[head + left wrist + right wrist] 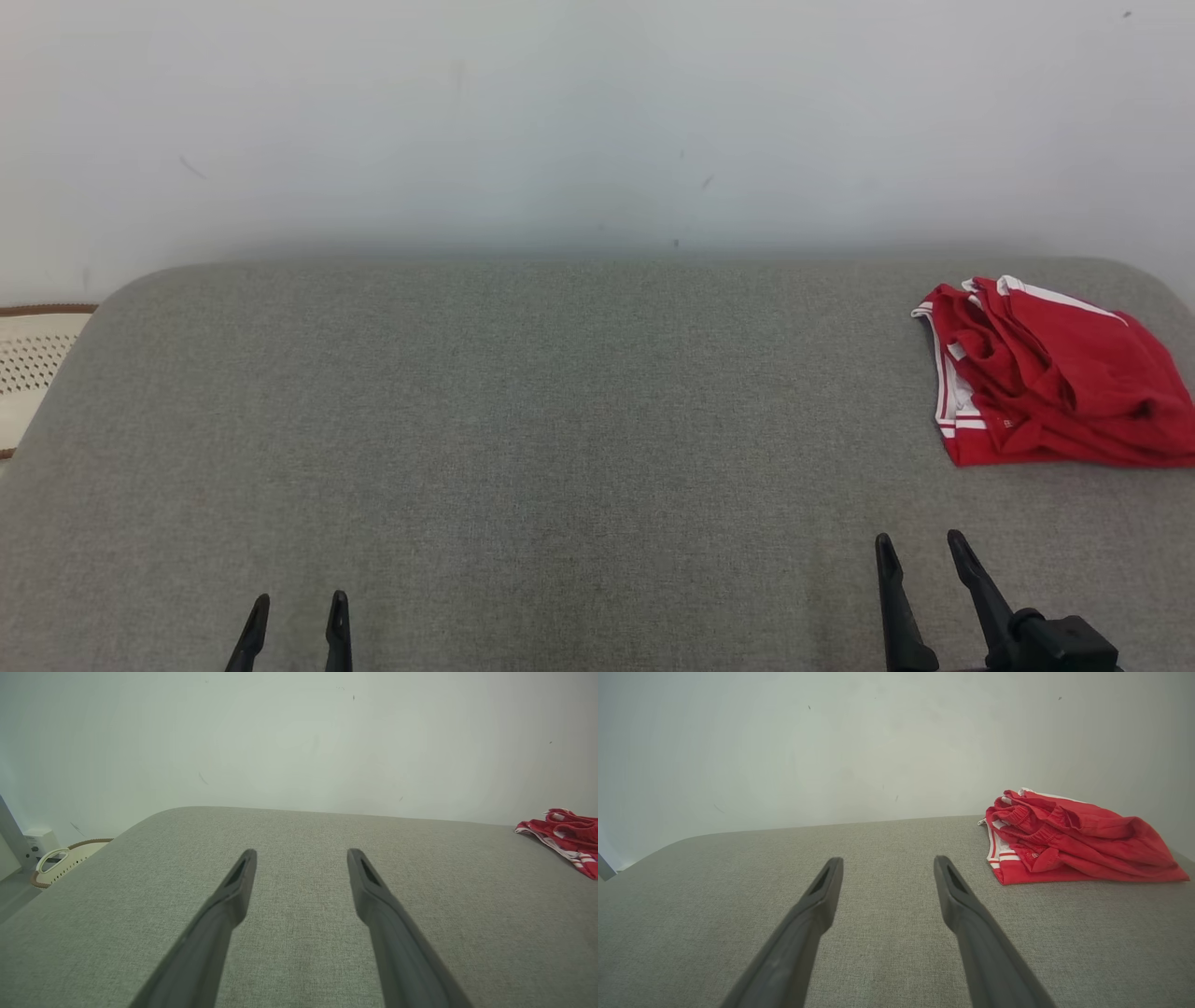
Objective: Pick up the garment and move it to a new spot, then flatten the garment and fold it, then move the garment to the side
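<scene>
Garment (1055, 383) is what catches the eye: a red piece with white stripes along its edge, lying bunched and creased in a loose heap at the far right of the grey fabric surface (560, 420), close to the back edge. From the right wrist view the garment (1069, 844) sits ahead and to the right of the fingers, its folds piled on one another and the striped edge facing left. From the left wrist view, one corner of it (567, 835) shows at the right edge.

Nearest to it is the right gripper (919, 539), low on the right side and well short of the cloth, its two dark fingers pointing up the surface. They stand spread apart with nothing between them, which the right wrist view (888, 859) shows plainly. The left gripper (299, 602) is at the lower left, well apart from the garment, its jaws likewise parted and empty (302, 854). Neither touches the cloth.

Behind the surface rises a pale wall (597, 121) with a few small marks. Off the left end stands a cream perforated basket (33, 364) with a brown rim, also seen from the left wrist (65, 861).
</scene>
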